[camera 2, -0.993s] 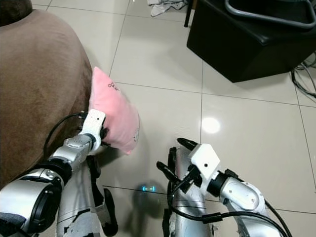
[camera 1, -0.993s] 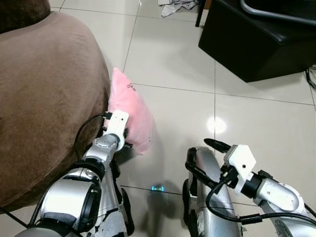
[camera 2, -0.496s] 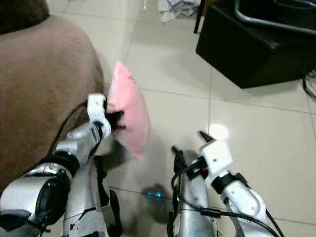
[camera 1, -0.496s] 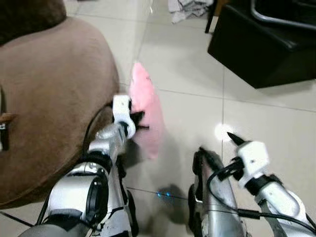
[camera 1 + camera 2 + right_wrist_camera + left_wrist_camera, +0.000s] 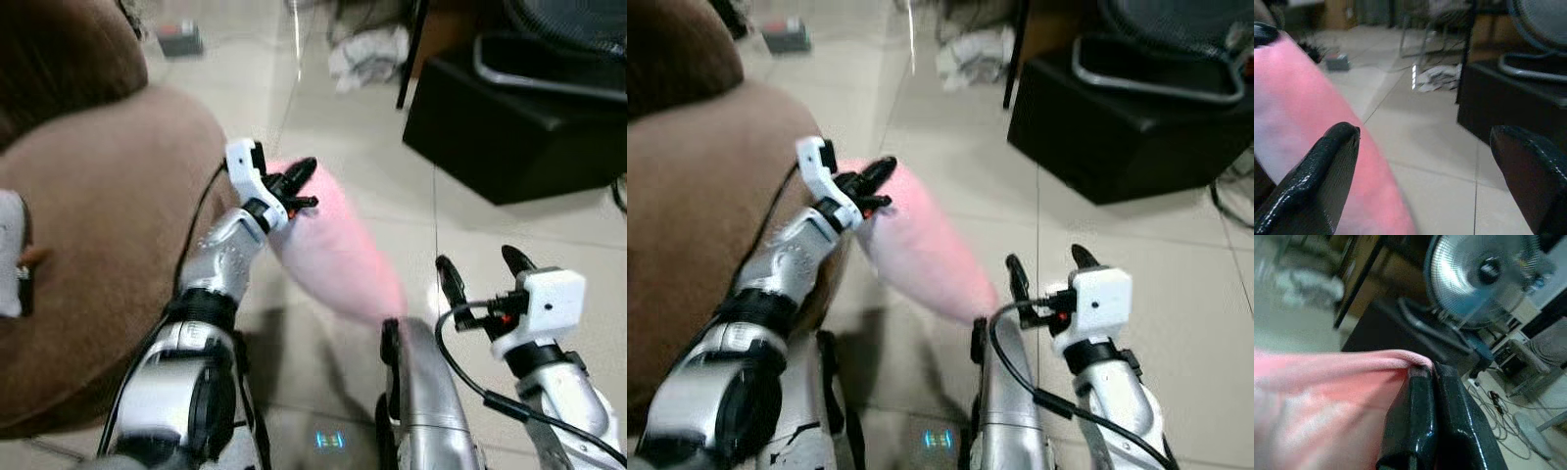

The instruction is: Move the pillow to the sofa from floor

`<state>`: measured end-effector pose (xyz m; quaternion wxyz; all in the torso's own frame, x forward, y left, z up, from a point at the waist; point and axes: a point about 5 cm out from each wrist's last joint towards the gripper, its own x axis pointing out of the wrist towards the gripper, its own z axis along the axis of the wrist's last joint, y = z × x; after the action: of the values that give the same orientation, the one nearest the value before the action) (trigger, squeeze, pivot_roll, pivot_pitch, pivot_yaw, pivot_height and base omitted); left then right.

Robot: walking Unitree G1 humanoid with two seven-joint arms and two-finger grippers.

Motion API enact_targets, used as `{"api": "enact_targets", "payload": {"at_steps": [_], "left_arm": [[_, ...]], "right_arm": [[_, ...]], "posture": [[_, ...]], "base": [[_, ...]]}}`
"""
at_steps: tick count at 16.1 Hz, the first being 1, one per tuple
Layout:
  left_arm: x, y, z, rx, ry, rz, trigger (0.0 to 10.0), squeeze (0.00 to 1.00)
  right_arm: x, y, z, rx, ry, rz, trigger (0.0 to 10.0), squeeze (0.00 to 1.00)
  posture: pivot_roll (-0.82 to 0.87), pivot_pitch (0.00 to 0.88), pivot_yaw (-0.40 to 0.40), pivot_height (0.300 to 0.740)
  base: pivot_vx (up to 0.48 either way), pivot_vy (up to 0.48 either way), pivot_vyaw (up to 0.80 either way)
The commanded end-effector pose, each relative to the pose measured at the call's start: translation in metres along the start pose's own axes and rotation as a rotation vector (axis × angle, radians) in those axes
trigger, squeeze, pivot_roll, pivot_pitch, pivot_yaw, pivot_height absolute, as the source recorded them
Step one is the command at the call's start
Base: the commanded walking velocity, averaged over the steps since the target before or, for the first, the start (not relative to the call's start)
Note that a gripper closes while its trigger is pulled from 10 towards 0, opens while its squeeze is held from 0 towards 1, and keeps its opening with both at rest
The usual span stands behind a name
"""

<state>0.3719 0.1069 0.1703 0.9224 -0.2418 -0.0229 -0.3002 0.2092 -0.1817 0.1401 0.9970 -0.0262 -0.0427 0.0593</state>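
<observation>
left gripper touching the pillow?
Touching. Left wrist view: left gripper has its fingers shut on a fold of the pink pillow.

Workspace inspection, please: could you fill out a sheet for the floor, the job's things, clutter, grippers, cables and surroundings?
Surface: pale tiled floor, glossy, with a light glare.
Job's things: pink pillow lifted off the floor, hanging beside the brown sofa, not yet on it.
Clutter: crumpled cloth on the floor; small dark object further back.
Grippers: left gripper shut on the pillow's edge; right gripper open, holding nothing, beside the pillow's lower end.
Cables: robot's own black cables along both arms; loose cords on the floor at right.
Surroundings: black box with a fan on it.
</observation>
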Motion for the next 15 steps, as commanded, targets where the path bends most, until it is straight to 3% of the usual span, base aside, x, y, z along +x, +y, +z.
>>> {"api": "enact_targets", "payload": {"at_steps": [1,5,9,10,13,15], "left_arm": [[-0.002,-0.009,0.022,0.054,-0.074,-0.04,0.0,0.0],[-0.014,-0.023,0.057,0.113,-0.187,-0.019,0.0,0.0],[-0.008,-0.033,0.087,0.178,-0.273,0.041,0.6,0.0],[-0.007,-0.032,0.087,0.239,-0.245,0.078,10.0,0.0],[-0.015,-0.027,0.076,0.423,-0.132,0.176,10.0,0.0],[-0.018,-0.023,0.067,0.44,-0.1,0.2,10.0,0.0]], "right_arm": [[0.0,0.002,0.005,0.002,-0.013,-0.021,10.0,0.0],[0.007,0.002,0.015,0.027,-0.057,-0.059,10.0,0.0],[0.023,-0.004,0.036,0.015,-0.133,-0.072,10.0,0.0],[0.026,-0.006,0.04,0.02,-0.144,-0.077,10.0,0.0],[0.037,-0.001,0.049,0.031,-0.149,-0.065,10.0,0.0],[0.039,0.002,0.049,0.036,-0.138,-0.053,10.0,0.0]], "posture": [[-0.12,0.052,0.04,0.565],[-0.1,0.008,0.014,0.595],[-0.07,0.0,-0.004,0.625],[-0.07,0.0,-0.008,0.63],[-0.07,0.005,0.0,0.65],[-0.08,0.009,0.003,0.66]], "base": [[0.0,0.0,0.0],[0.0,0.0,0.0],[0.0,0.0,0.0],[0.0,0.0,0.0],[0.0,0.0,0.0],[0.0,0.0,0.0]]}}
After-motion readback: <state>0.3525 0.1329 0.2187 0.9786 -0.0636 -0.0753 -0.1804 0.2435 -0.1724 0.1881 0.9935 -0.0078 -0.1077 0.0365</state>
